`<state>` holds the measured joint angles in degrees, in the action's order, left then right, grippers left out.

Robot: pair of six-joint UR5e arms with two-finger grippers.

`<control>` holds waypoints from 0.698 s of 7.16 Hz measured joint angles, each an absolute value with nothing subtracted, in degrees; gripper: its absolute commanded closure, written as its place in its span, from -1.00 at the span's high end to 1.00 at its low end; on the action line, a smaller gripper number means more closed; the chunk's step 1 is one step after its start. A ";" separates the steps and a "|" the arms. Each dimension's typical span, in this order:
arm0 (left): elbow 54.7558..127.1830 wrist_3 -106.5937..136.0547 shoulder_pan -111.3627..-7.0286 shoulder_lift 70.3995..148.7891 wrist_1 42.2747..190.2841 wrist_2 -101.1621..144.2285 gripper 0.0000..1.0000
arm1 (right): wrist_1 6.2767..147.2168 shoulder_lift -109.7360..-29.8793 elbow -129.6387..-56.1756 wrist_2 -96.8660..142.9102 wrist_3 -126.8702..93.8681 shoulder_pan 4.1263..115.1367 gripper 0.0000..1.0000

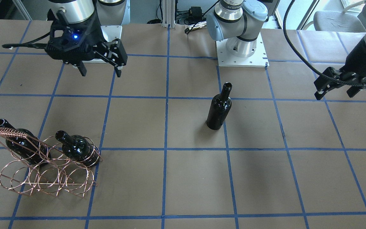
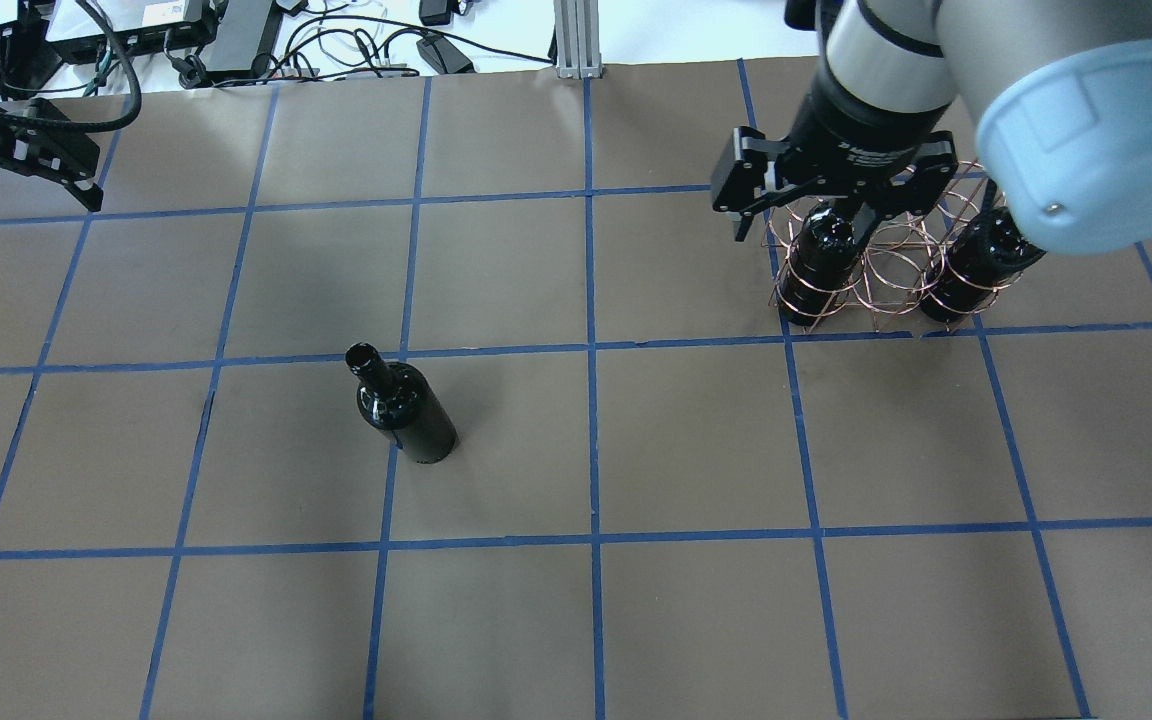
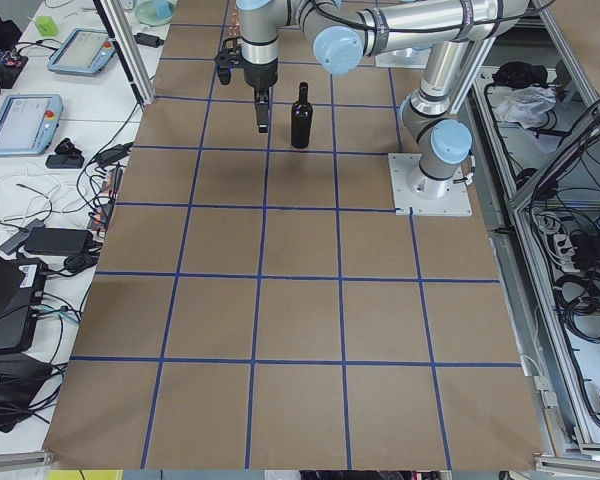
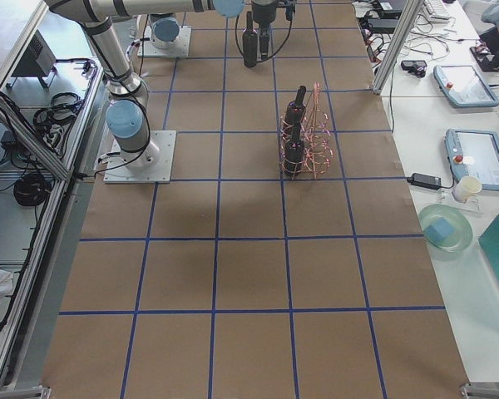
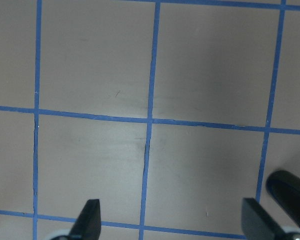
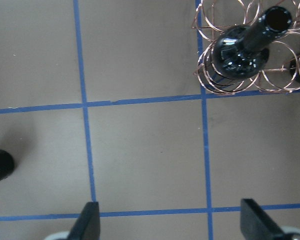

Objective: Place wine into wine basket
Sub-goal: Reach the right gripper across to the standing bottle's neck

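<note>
- Left gripper [image 1: 334, 94] and right gripper [image 1: 101, 73] both hang wide open, holding nothing
- Wine [image 1: 218, 109] stands upright midway between the long edges; wine basket [image 1: 46, 173] sits nearer the operators' edge
- Glossy glass may slip, or a clipped neck topple it

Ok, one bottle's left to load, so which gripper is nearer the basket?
Right. The right gripper hangs open close by the basket; the left gripper is far across the table, beyond the loose bottle.
</note>
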<state>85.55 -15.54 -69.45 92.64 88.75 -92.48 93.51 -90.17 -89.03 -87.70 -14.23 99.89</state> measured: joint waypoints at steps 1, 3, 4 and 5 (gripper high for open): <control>85.52 -16.11 -69.12 92.42 88.86 -92.68 1.00 | 93.48 -87.44 -85.71 -87.76 -21.44 105.36 1.00; 85.57 -18.46 -67.79 92.31 88.96 -92.85 1.00 | 93.95 -81.01 -79.79 -87.54 -36.29 116.07 1.00; 85.65 -19.16 -67.23 92.30 88.98 -92.84 1.00 | 95.82 -78.56 -78.54 -86.30 -43.61 119.85 1.00; 85.88 -19.42 -67.00 92.27 89.05 -92.82 1.00 | 98.16 -76.48 -77.81 -84.81 -50.41 122.66 1.00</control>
